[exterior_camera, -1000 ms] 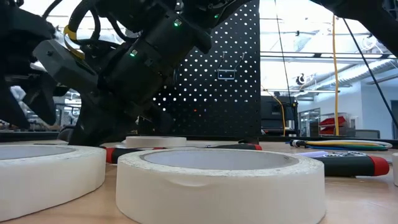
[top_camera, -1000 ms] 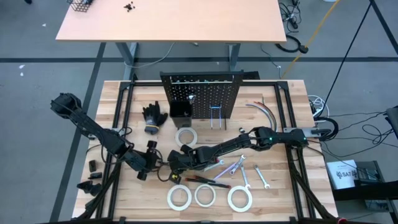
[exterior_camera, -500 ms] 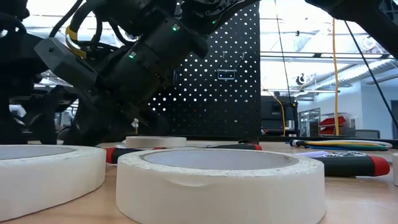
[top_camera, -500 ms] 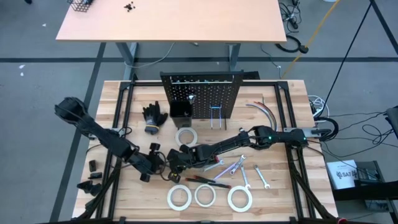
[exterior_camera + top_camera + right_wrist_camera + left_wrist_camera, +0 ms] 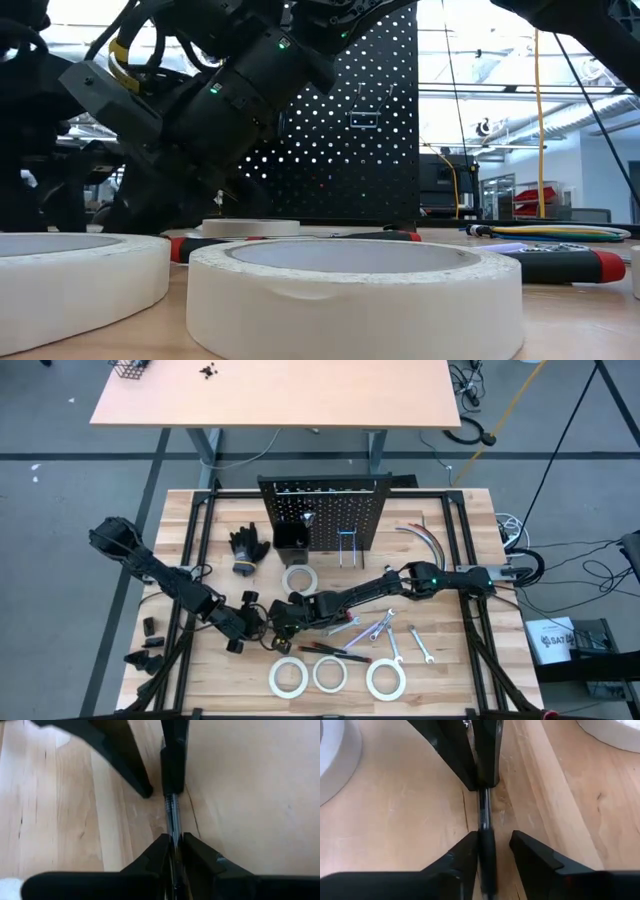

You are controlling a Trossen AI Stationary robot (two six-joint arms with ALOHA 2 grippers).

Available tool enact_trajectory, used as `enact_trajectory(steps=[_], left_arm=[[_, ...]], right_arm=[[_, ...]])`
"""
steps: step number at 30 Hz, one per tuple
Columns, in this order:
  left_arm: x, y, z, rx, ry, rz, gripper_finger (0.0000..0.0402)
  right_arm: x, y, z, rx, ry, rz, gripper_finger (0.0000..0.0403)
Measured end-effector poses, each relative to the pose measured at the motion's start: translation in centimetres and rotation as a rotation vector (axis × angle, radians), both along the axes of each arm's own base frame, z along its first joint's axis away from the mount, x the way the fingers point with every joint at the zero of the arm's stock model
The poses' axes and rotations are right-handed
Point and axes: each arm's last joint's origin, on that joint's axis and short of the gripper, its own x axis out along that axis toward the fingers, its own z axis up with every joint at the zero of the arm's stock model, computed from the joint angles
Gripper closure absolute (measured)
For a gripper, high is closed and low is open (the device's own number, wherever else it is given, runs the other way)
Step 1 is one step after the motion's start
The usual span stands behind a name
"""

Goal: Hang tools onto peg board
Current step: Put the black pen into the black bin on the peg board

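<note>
1. Two grippers meet low over the table (image 5: 455,660), toward seven o'clock from the peg board (image 5: 325,510), both on one thin tool (image 5: 485,815).
2. The left gripper (image 5: 497,851) straddles the tool's dark handle; one finger touches it, the other stands just off, so its fingers are partly apart and not clamped.
3. The right gripper (image 5: 174,851) has its fingers pressed close on the tool's slim clear-and-metal shaft, pinching it just above the wood.
4. The tool lies straight between them, along a seam in the planks.
5. The peg board stands upright at twelve o'clock on the table, hooks mostly bare.
6. Three white tape rolls (image 5: 330,676) sit in a row at six o'clock; a fourth (image 5: 299,578) lies just in front of the board.
7. Small wrenches (image 5: 385,632) lie scattered at four o'clock of the grippers.
</note>
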Motion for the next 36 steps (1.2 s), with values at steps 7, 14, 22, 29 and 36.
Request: enact_trajectory(steps=[7, 14, 22, 29, 36], left_arm=[[0.0, 0.1, -0.1, -0.016, 0.019, -0.006, 0.0371], [0.0, 0.1, -0.1, -0.016, 0.019, -0.006, 0.0382], [0.0, 0.1, -0.1, -0.066, 0.037, 0.036, 0.038], [0.0, 0.1, -0.1, -0.127, 0.066, 0.079, 0.038], [0.4, 0.7, 0.0, -0.253, 0.125, 0.136, 0.0379]], right_arm=[[-0.2, -0.1, 1.6, -0.049, -0.02, 0.071, 0.0333], [-0.7, 0.7, 1.6, -0.071, 0.003, 0.164, 0.0333], [-1.1, 2.1, 2.0, -0.091, 0.005, 0.197, 0.0332], [-1.5, 2.8, 2.8, -0.23, -0.009, 0.196, 0.0332], [-2.7, 4.6, 2.9, -0.385, 0.035, 0.272, 0.0332]])
